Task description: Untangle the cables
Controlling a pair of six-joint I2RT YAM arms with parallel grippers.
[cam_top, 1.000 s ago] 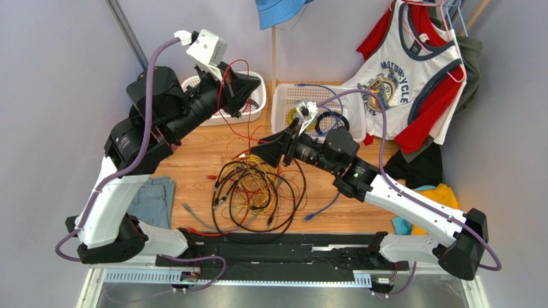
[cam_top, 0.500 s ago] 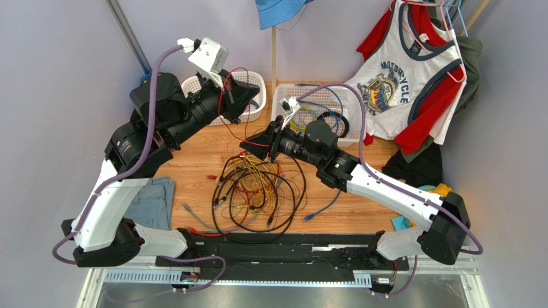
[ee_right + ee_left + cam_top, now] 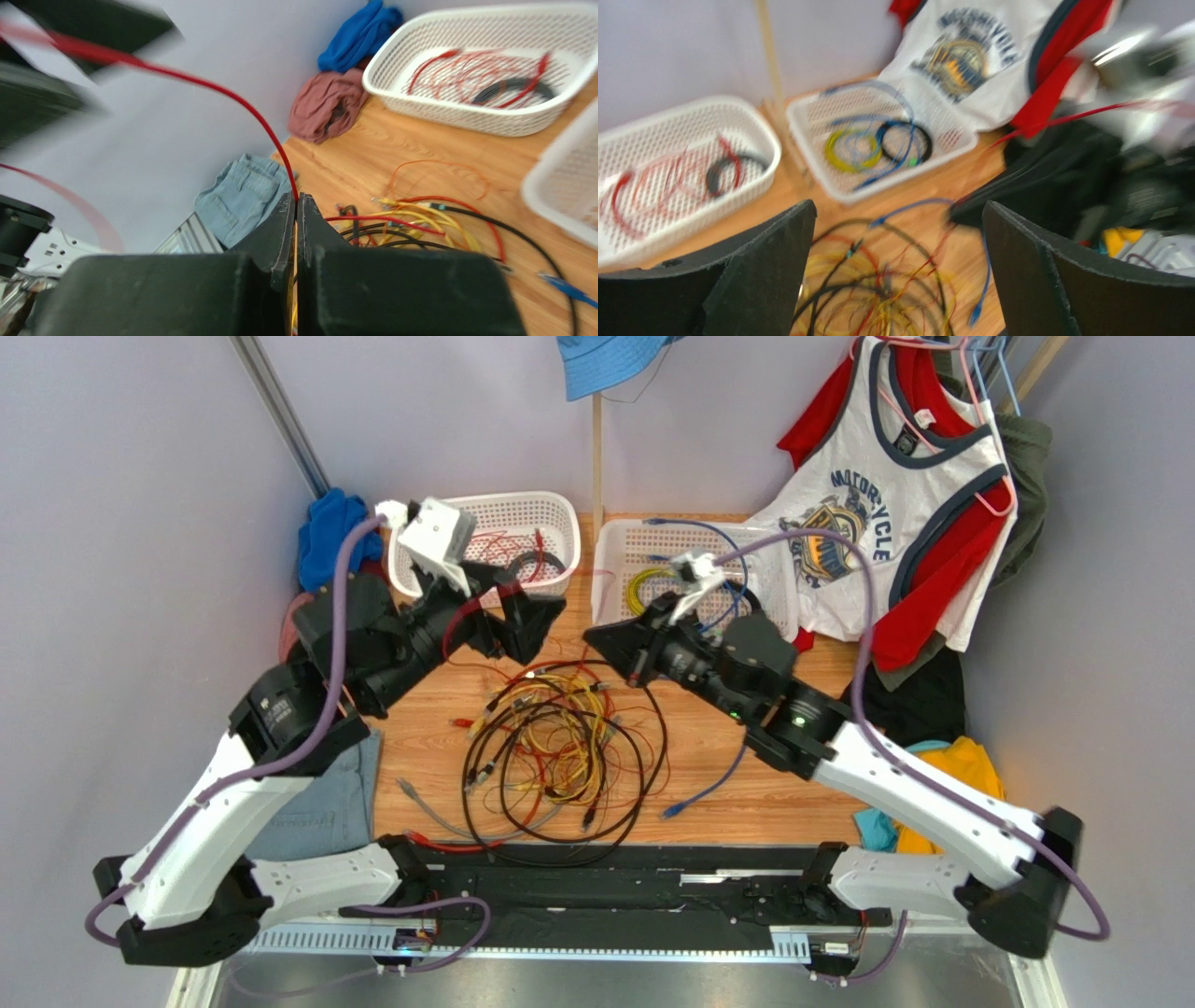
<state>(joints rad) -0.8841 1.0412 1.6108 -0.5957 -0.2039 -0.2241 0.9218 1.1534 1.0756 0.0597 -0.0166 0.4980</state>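
Note:
The cables (image 3: 561, 753) lie as a loose tangle of black, yellow, orange and red loops on the wooden table, also seen in the left wrist view (image 3: 878, 294). A blue cable (image 3: 716, 784) trails off at the tangle's right. My left gripper (image 3: 512, 633) hangs open above the tangle's far left edge, with nothing between its fingers (image 3: 773, 266). My right gripper (image 3: 592, 634) is shut on a thin red cable (image 3: 231, 98), which rises from its tips (image 3: 295, 198) up to the left.
Two white baskets stand at the back: the left basket (image 3: 558, 507) holds red and black cords, the right basket (image 3: 606, 577) holds neat coiled rings. Jeans (image 3: 330, 784) lie at left. Clothes (image 3: 870, 504) hang at right. A wooden post (image 3: 596, 462) stands between the baskets.
My left gripper let go and opened, dropping lower toward the tangle. My right gripper shut on the red cable and drew back to the right.

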